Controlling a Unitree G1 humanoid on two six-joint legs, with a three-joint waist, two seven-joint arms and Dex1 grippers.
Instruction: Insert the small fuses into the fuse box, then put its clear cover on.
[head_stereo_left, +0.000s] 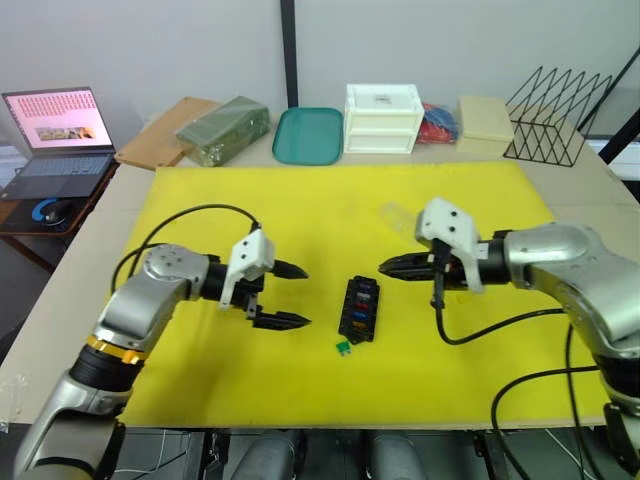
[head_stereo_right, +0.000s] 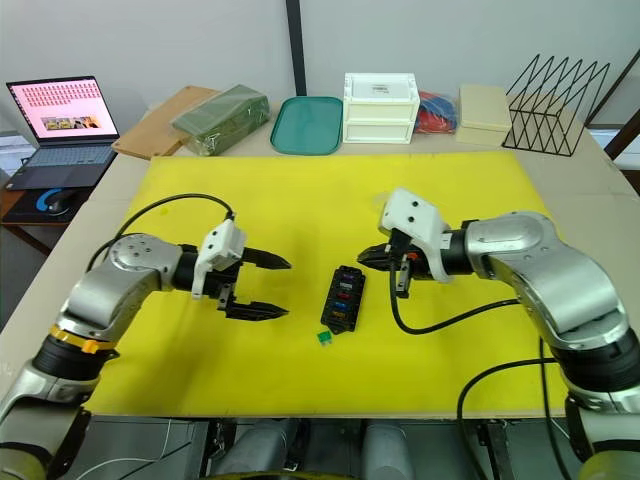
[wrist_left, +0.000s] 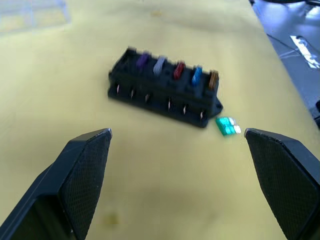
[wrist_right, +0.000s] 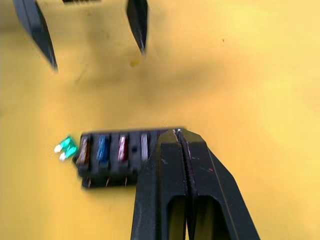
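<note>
Left gripper (head_stereo_left: 285, 294), jaws spread and empty, hovers beside the fuse box (head_stereo_left: 359, 309), which holds five fuses; the green fuse (head_stereo_left: 343, 347) lies loose on the yellow mat (head_stereo_left: 200, 380) at its near end. Right gripper (head_stereo_left: 388, 268), jaws clenched on nothing, points at the box's far end. The clear cover (head_stereo_left: 397, 216) lies behind. Risk: the tiny fuse could skid or tip during pickup. A side table carries a laptop (head_stereo_left: 58, 140), the main one a teal tray (head_stereo_left: 308, 135) and white drawer unit (head_stereo_left: 382, 118).

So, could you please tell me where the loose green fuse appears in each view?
Left eye: green fuse on the yellow mat, by the fuse box's near end.
Right eye: same spot.
Left wrist: beside the box's end tab.
Right wrist: beside the box's end.
Shared landmark: the fuse box.
</note>
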